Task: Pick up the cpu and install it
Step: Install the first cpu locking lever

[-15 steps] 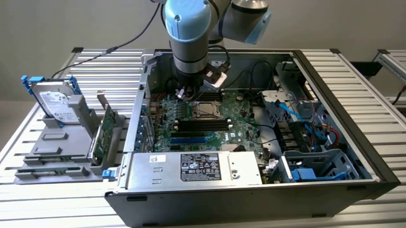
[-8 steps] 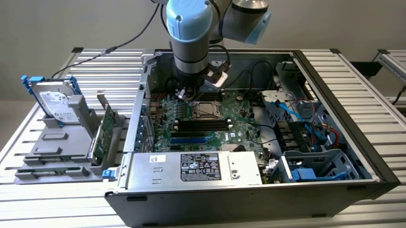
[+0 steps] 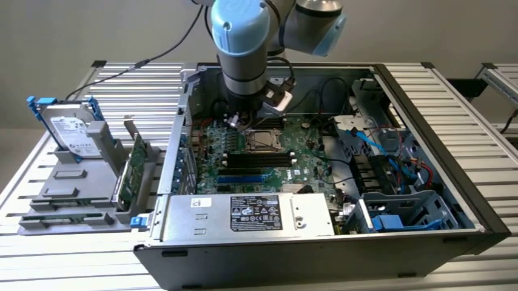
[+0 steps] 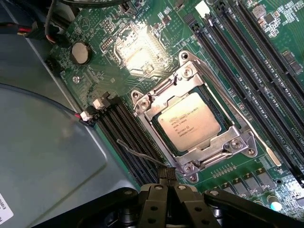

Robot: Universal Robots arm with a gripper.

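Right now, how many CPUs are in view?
1. The cpu lies in the socket's metal frame on the motherboard, inside the open computer case. I see no other, though one could be hidden.

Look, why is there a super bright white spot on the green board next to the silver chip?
In the wrist view it is glare: light bounces off the shiny green board beside the cpu and washes out the parts there, while the cpu's top only gleams softly. In the exterior view the light looks soft and even over the case.
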